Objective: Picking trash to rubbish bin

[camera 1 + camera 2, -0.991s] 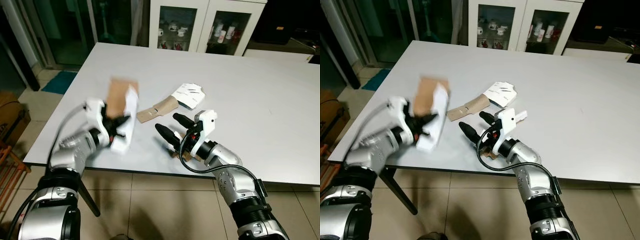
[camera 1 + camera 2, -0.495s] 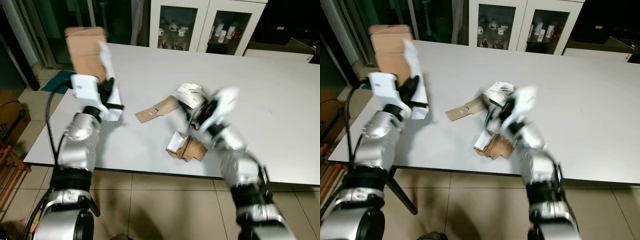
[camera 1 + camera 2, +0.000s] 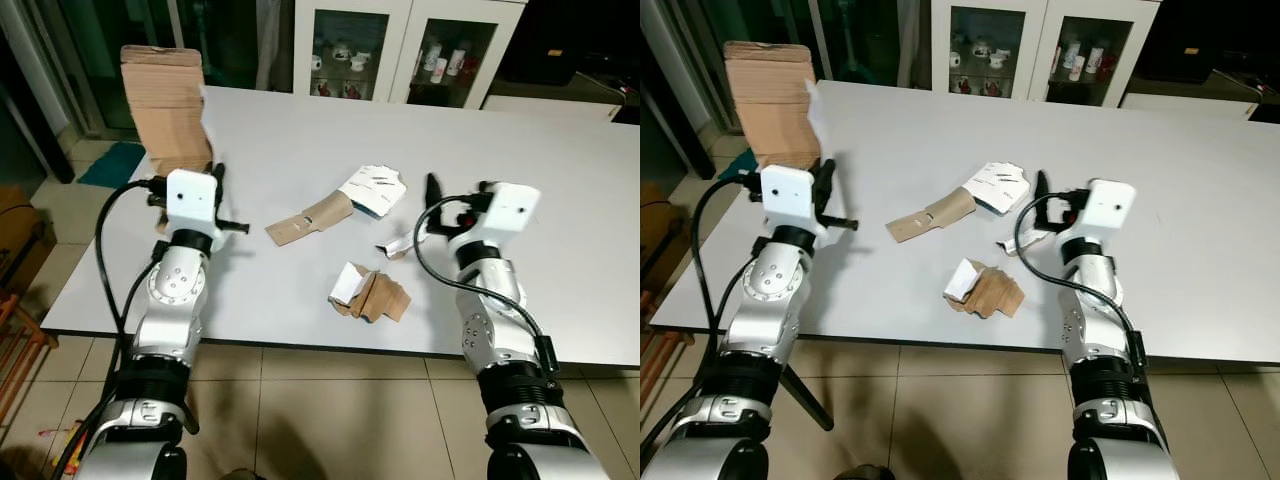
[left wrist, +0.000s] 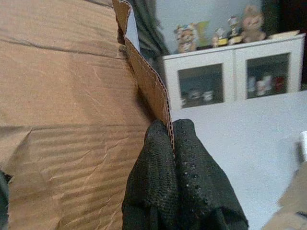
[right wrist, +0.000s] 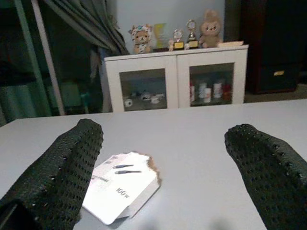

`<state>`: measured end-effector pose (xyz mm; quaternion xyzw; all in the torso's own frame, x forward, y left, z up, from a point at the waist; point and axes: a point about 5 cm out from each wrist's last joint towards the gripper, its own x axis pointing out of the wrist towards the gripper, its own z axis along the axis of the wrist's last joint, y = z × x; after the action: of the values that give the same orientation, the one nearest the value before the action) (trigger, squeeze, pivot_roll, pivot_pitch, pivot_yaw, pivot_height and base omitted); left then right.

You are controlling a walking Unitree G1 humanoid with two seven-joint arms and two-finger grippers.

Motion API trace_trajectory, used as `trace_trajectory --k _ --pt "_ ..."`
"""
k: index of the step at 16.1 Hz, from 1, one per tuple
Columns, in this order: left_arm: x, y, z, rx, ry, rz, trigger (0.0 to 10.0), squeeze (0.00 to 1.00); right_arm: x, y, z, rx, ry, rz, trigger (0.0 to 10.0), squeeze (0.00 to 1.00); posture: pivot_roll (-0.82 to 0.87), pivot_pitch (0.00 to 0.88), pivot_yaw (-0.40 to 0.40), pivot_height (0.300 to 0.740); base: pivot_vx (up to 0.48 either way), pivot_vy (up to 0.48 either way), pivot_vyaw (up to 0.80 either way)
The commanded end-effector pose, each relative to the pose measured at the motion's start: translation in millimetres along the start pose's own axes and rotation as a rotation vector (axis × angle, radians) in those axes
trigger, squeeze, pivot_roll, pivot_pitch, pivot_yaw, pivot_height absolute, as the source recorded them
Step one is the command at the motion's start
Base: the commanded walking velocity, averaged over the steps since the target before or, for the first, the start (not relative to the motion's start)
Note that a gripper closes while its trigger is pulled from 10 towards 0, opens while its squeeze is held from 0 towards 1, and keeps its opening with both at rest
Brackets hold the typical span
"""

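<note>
Cardboard, a creased brown corrugated sheet [image 3: 165,105], stands upright above the left end of the bench [image 3: 560,180], its edge clamped between the closed fingers of my left gripper [image 4: 171,143]. Toward the middle lie a flat brown strip [image 3: 305,219], a white torn carton [image 3: 375,190] and a crumpled brown scrap [image 3: 370,296] near the front edge. My right gripper [image 5: 163,165] hovers above the bench with jaws spread wide, grasping nothing.
</note>
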<state>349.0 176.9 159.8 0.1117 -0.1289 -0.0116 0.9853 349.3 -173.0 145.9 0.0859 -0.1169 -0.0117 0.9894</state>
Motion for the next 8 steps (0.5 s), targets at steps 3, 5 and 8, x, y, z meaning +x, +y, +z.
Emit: trace_trajectory --k 3,5,8 --pt "-1.8 -6.8 -9.0 0.001 0.036 0.02 10.0 0.0 -1.9 -4.5 -4.8 -0.045 0.006 -0.028 10.0 0.0 0.02 0.0 -0.043 0.74 0.0 0.0 0.0" --pt "-1.6 -11.2 -8.0 -0.009 0.026 0.018 10.0 0.0 -2.2 -2.2 -6.4 -0.048 0.003 -0.029 10.0 0.0 0.03 0.0 -0.041 0.74 0.0 0.0 0.0" --pt "-2.4 -13.8 -8.0 -0.015 0.022 0.014 10.0 0.0 -2.8 0.7 -8.9 -0.043 0.005 -0.027 10.0 0.0 0.03 0.0 -0.039 0.74 -0.182 0.0 0.0"
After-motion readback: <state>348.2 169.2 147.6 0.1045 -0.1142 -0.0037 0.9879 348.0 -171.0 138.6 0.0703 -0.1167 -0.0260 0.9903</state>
